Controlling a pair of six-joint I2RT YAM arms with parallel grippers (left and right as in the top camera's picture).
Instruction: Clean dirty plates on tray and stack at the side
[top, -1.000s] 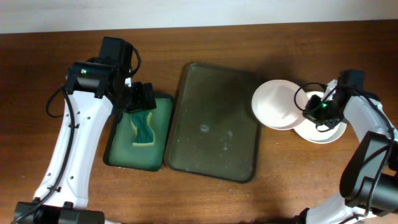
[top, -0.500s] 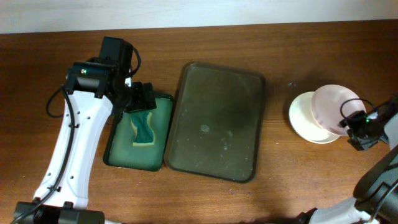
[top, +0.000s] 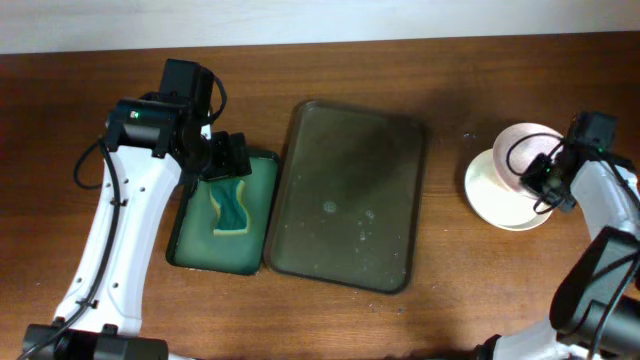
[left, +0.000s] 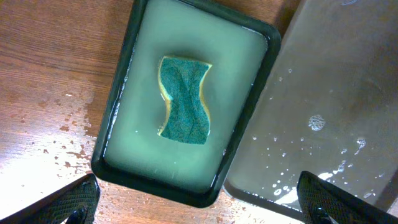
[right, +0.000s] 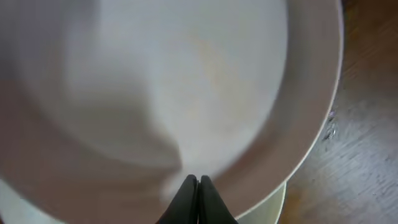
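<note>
The large dark tray (top: 345, 200) lies in the middle of the table with no plates on it; its wet edge shows in the left wrist view (left: 336, 93). A stack of white plates (top: 495, 200) sits on the table to the tray's right. My right gripper (top: 545, 178) is shut on the rim of a white plate (top: 522, 148), held tilted just over the stack. In the right wrist view that plate (right: 186, 74) fills the frame, my shut fingers (right: 199, 186) are at its edge, and a lower plate (right: 270, 208) peeks out beneath. My left gripper (top: 225, 157) is open and empty.
A smaller green tray (top: 195, 240) holding a teal sponge (top: 230, 205) lies left of the large tray, under my left gripper (left: 202, 211). In the left wrist view, the sponge (left: 185, 99) sits in milky water in that tray (left: 186, 174). Water drops dot the wood nearby.
My right gripper carried the plate from beside the tray's right edge out to the right, then back over the stack. The left arm has not moved.
</note>
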